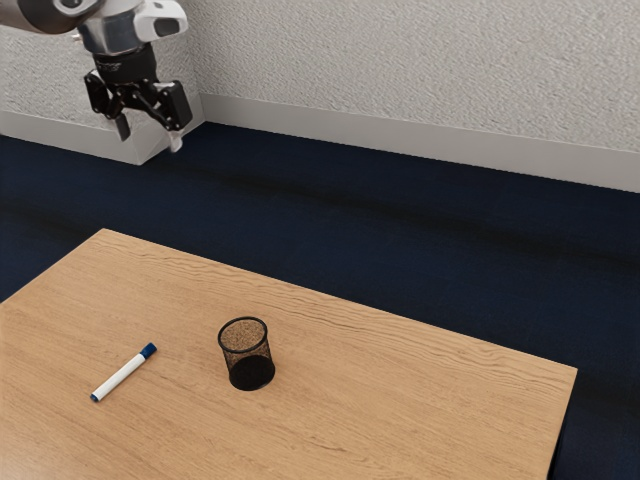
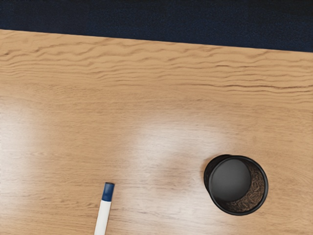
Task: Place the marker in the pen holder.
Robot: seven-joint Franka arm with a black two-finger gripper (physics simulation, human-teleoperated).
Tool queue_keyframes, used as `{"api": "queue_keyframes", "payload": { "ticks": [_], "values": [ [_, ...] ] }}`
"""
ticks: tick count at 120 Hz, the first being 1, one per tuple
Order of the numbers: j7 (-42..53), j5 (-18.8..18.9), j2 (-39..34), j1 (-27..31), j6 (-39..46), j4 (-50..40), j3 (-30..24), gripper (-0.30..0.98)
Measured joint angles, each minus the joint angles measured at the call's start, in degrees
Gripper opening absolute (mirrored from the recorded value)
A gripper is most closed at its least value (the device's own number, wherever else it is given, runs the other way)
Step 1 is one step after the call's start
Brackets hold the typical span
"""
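High above the table, toward the exterior view's upper left, my gripper (image 1: 150, 122) hangs open with its two fingers apart and nothing between them. The white marker (image 1: 122, 375) with a blue cap lies flat on the wooden table, well below the gripper. To the exterior view's right of it stands the black mesh pen holder (image 1: 247, 355), upright, its mouth facing up and nothing visible inside. The wrist view has the marker (image 2: 103, 213), partly cut off by the picture's edge, and the pen holder (image 2: 236, 185) apart from it.
The wooden table (image 1: 400, 400) has its far edge running across the exterior view, with dark blue floor (image 1: 380, 220) beyond. A pale textured wall (image 1: 430, 70) with a baseboard rises behind. Bare tabletop separates the marker from the pen holder.
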Motion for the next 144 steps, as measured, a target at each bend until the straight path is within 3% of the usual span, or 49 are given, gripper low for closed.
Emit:
{"api": "queue_keyframes", "payload": {
  "ticks": [20, 61, 81, 110, 144],
  "values": [
    [-0.44, 0.06, -1.62, 1.55, 0.98, -2.87, -0.9, 0.69],
    [-1.3, 0.22, -3.19, 6.59, 6.08, -29.87, 0.44, 0.69],
    [-1.48, 0.28, -2.89, 8.35, 12.21, -37.91, 0.59, 0.69],
    [-1.4, 0.35, -1.3, 10.02, 24.02, -45.51, 0.59, 0.69],
    [1.76, 0.37, 3.97, 11.69, 36.2, -48.13, 0.63, 0.69]
  ]
}}
